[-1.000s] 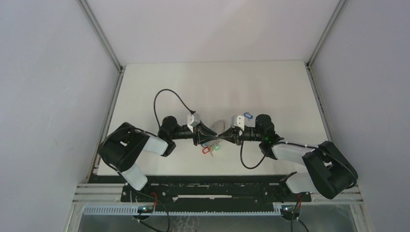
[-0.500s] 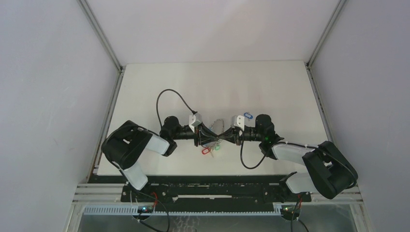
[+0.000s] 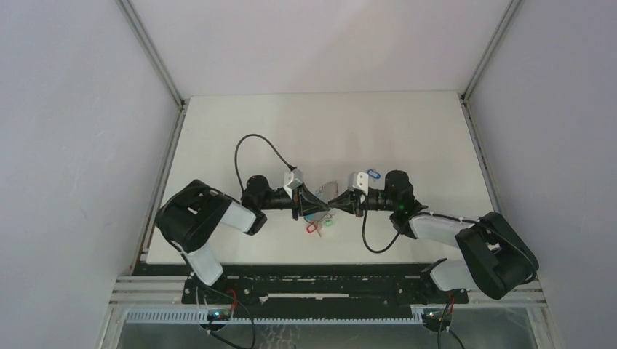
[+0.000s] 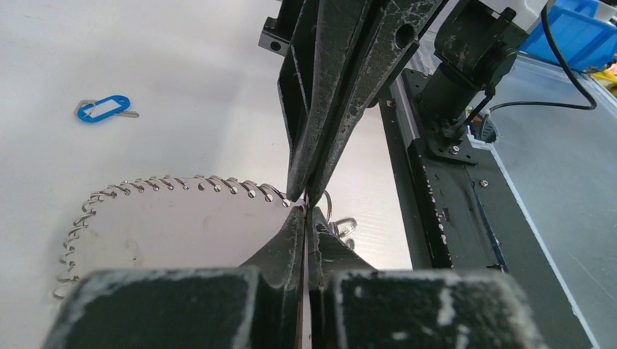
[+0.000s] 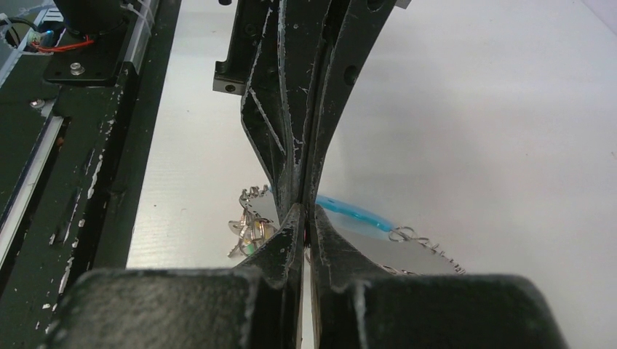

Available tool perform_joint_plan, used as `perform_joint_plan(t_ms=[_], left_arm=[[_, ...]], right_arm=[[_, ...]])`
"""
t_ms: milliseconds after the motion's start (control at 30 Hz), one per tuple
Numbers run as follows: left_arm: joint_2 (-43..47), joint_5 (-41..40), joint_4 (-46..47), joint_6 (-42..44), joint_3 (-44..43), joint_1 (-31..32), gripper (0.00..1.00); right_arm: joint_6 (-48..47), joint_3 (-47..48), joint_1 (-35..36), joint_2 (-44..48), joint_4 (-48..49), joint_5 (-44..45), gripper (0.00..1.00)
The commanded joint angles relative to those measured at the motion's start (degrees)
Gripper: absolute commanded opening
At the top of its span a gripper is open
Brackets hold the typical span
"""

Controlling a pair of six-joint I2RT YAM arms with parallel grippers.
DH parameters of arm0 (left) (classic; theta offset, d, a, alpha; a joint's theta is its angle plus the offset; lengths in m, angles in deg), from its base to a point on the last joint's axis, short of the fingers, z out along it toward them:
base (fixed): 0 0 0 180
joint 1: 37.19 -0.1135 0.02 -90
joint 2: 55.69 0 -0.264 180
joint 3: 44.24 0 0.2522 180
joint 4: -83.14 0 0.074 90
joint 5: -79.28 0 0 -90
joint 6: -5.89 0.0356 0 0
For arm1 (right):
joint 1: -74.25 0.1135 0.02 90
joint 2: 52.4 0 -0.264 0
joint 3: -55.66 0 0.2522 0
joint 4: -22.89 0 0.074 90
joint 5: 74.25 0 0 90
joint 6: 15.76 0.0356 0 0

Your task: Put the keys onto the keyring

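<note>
White matte desk (image 3: 327, 123), flat and bare over most of its far half. Bounded left and right by pale side rails (image 3: 165, 167), and at the near edge by a dark rail (image 3: 305, 270).

Lying flat on it, right of middle: key (image 4: 104, 109) with a blue oval head, a short silver blade and a small ring, well apart from the rest.

Near the middle: keyring (image 4: 211, 183), a flat greyish sheet with a silver wire coil wound through holes along its edge. Cannot tell whether resting on the desk or just above. At its near side, red tag (image 3: 311, 227) and green tag (image 3: 327, 222), contact likewise unclear.
</note>
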Motion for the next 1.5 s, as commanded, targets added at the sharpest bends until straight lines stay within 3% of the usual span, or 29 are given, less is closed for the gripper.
perform_joint_plan(t_ms=[0,133,333,500,600,1033,1467], left_arm=[[1.45,-0.37,4.02,-0.33,-2.34,1.07,0.0],[5.91,-4.37,-2.06,3.69,-0.37,0.94,0.0],[16.0,-11.79,-31.67,17.73,-3.34,1.2,0.0],[19.98,-16.07,-44.79,23.07,-5.88,2.04,0.0],[21.46,-18.51,-52.84,26.49,-7.92,2.95,0.0],[22.66,-20.82,-61.03,30.09,-11.03,5.01,0.0],[22.4,-21.47,-63.77,30.28,-12.82,5.68,0.0]], right_arm=[[0.14,2.77,0.68,0.39,1.83,-1.24,0.0],[-1.77,2.78,0.06,4.07,-6.08,0.71,0.0],[-4.96,2.77,-1.64,10.97,-16.94,3.33,0.1],[-8.96,3.52,-2.34,15.15,-24.53,5.93,0.21],[-10.35,4.65,-2.25,15.62,-27.2,5.89,0.22],[-15.94,10.65,1.31,4.53,-26.24,4.84,0.22],[-18.82,15.82,5.38,-2.77,-31.82,4.82,0.25]])
